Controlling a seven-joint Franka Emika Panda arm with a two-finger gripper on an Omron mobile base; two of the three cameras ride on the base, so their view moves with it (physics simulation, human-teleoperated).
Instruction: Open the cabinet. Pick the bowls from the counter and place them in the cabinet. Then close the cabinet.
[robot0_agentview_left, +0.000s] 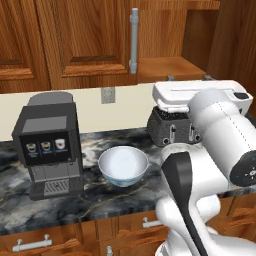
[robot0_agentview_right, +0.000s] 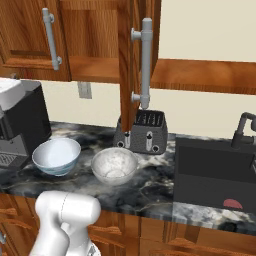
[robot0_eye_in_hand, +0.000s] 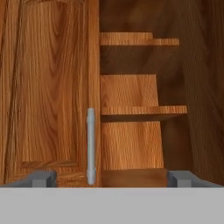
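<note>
Claw (robot0_eye_in_hand: 112, 178) spread wide, grasping nothing, fingertips (robot0_eye_in_hand: 41, 178) apart at the bottom of the hand view and facing into the cabinet (robot0_eye_in_hand: 48, 87). Left door shut there, grey bar handle (robot0_eye_in_hand: 90, 146) upright along its inner edge; right half open, showing bare wooden shelves (robot0_eye_in_hand: 142, 110) stacked one above another in shadow.

From the right base view, right door (robot0_agentview_right: 129, 65) swung out toward the camera, seen nearly edge-on, its handle (robot0_agentview_right: 145, 62) vertical on the face; left door (robot0_agentview_right: 75, 40) closed with its own grey handle (robot0_agentview_right: 50, 37).

On the bench (robot0_agentview_right: 150, 187), dark marble with pale veining, two bowls side by side, close but not touching: white bowl with blue outside (robot0_agentview_right: 56, 156) on the left, speckled grey bowl (robot0_agentview_right: 114, 165) on the right, both upright and below the cabinet. In the left base view, the white bowl (robot0_agentview_left: 123, 166) sitting just right of a black coffee machine (robot0_agentview_left: 47, 142), the speckled one hidden behind the white arm (robot0_agentview_left: 210, 165).

Behind the bowls, a dark toaster (robot0_agentview_right: 142, 132) against the wall, below the open door. Further right, a black sink (robot0_agentview_right: 212, 175) with a dark tap (robot0_agentview_right: 242, 127). Wall socket (robot0_agentview_left: 107, 95) above the bench on the cream backsplash. Low drawers (robot0_agentview_left: 35, 242) with horizontal grey handles along the front.
</note>
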